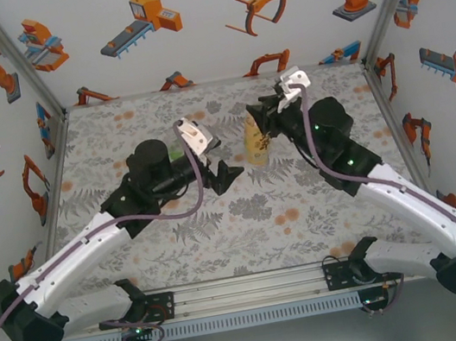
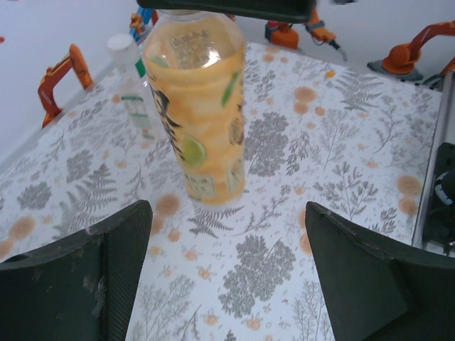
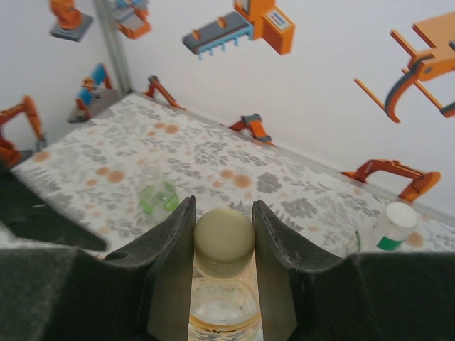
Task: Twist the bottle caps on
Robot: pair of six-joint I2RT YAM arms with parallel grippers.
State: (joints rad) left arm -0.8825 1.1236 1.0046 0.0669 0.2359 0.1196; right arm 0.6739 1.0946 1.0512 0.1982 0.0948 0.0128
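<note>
tabletop (image 1: 245, 220): flowered sheet under the amber bottle (image 2: 199, 106), carrying the other two bottles upright so each mouth faces up for capping.
left tool (image 2: 227, 213): low on the near-left side of the amber bottle, clear of it; jaws spread wide with nothing between them; by judgement, lined up to clamp the body and stop it spinning during the twist.
right tool (image 3: 223, 213): at the top of the amber bottle, pointing about level; jaws pressed onto the pale cap (image 3: 225, 241) from both sides, a hold suited to turning it about the neck.
amber bottle: upright, yellow label with lime pictures, amber drink inside; base hanging clear of the tabletop, free of any side grip.
slim bottle (image 2: 135, 92): clear, pale label, standing beyond the amber bottle from the left wrist view, apart from it.
green-tinted bottle (image 3: 158, 195): short and clear, well apart from the amber bottle, on the side away from the slim bottle; faint against the pattern, capped or not impossible to tell.
pale cap: seated on the mouth of the amber bottle, pinched at its rim.
white cap (image 3: 402, 213): on top of the slim bottle; tightness not readable.
neck threads: covered by the pale cap and jaws, so depth of screwing unknown; top of the amber bottle cut off in the left wrist view.
</note>
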